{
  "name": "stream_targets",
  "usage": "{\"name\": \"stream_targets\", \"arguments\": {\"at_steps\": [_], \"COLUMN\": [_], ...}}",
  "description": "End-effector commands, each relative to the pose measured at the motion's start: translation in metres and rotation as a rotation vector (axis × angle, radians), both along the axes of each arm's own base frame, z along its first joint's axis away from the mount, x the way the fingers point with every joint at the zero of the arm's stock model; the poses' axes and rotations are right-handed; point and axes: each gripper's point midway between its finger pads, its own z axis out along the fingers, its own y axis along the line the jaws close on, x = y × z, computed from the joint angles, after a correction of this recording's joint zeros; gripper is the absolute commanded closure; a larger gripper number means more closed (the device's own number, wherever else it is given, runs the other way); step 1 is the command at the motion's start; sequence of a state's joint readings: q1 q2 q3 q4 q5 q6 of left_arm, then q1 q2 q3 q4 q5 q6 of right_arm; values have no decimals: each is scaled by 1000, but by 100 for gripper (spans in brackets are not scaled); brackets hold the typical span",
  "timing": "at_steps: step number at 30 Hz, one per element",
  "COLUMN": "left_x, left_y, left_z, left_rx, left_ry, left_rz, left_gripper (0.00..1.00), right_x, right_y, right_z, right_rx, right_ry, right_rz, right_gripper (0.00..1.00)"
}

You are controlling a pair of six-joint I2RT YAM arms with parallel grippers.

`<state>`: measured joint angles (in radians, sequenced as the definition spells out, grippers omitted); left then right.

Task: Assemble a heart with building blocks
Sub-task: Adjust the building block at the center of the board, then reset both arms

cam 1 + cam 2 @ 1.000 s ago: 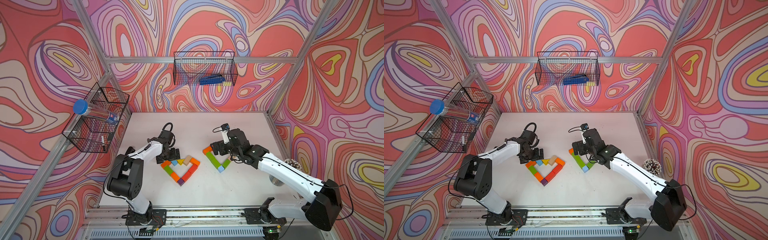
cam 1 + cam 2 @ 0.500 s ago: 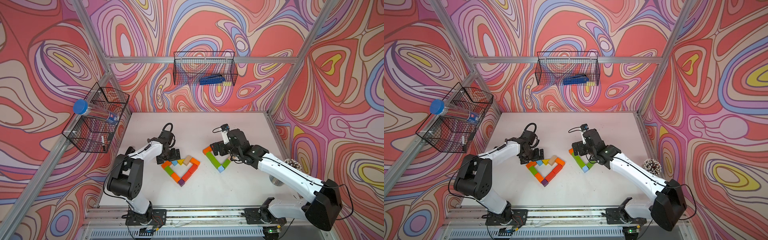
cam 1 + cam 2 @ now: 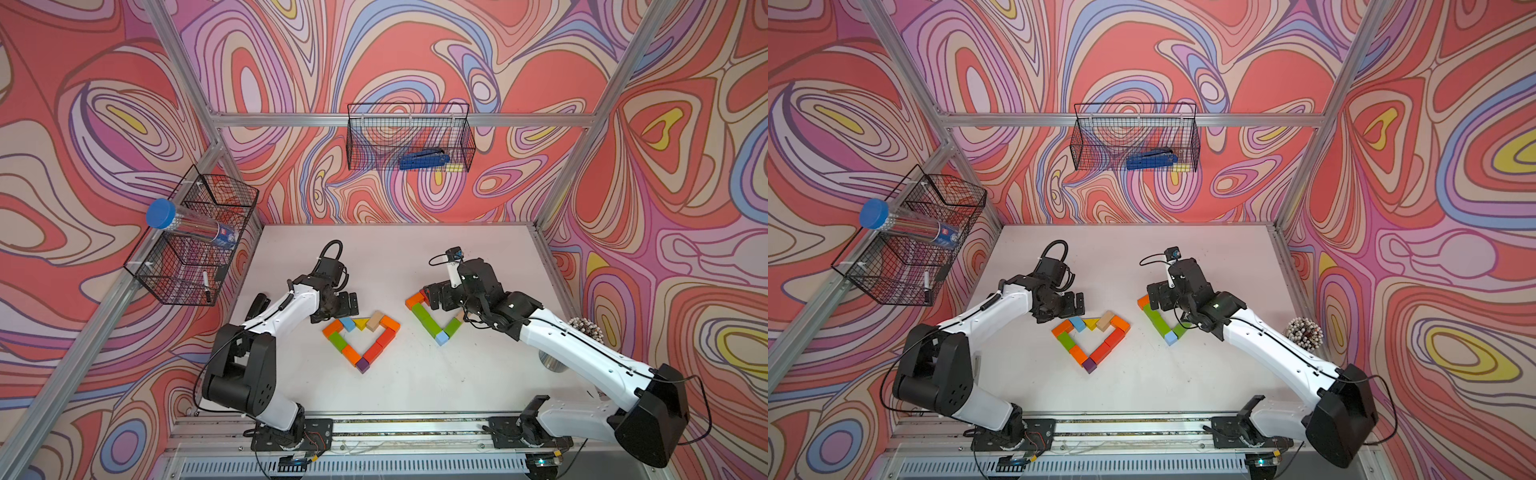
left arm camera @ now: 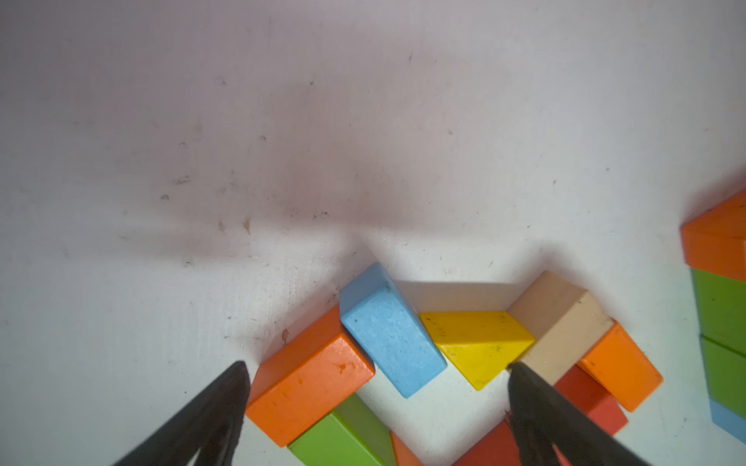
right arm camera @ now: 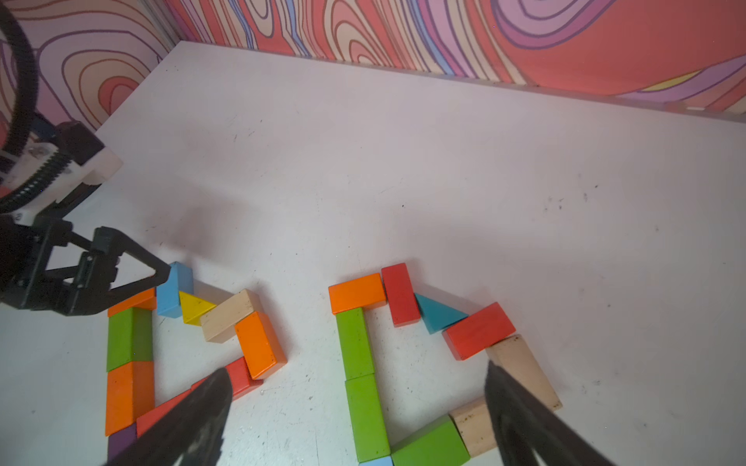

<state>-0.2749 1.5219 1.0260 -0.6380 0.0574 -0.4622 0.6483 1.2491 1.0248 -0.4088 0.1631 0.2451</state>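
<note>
Blocks, wooden, painted: twenty counted, all on the table, none held.

Left gripper: jaws wide, empty. It hovers at 11 o'clock of the left heart, and its fingers flank the orange, blue and yellow pieces.

Right gripper: jaws wide, empty. It sits above the right heart, which lies at 3 o'clock of the left heart and apart from it.

Left heart, ten pieces: three orange, two red, one each of green, purple, light blue and plain wood, plus one yellow triangle.

Right heart, ten pieces: three green, two red, two plain wood, one orange, one light blue, plus one teal triangle.

Progress, as judged: both outlines are closed, so assembly looks all but finished. What may be left is squaring the skewed blue block and drawing both arms clear. No loose blocks are seen.
</note>
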Motion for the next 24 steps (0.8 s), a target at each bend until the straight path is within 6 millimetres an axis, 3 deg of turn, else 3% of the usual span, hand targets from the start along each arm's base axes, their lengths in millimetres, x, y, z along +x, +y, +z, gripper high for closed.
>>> {"name": "stream_targets", "arguments": {"at_steps": [1, 8, 16, 24], "left_x": [14, 23, 30, 47], "left_y": [2, 5, 4, 21], "left_z": [33, 71, 81, 93], "left_rx": [11, 17, 8, 106], "left_ry": [-133, -288, -358, -525], "left_rz": [-27, -46, -55, -33], "left_gripper": [0, 0, 0, 0], "right_x": [5, 9, 9, 23], "right_y": [-24, -62, -69, -96], "right_z": [6, 12, 6, 6], "right_rx": [-54, -153, -148, -207], "right_ry": [-76, -165, -237, -329], "right_rz": [-91, -246, -245, -322], "right_gripper": [2, 2, 2, 2]}}
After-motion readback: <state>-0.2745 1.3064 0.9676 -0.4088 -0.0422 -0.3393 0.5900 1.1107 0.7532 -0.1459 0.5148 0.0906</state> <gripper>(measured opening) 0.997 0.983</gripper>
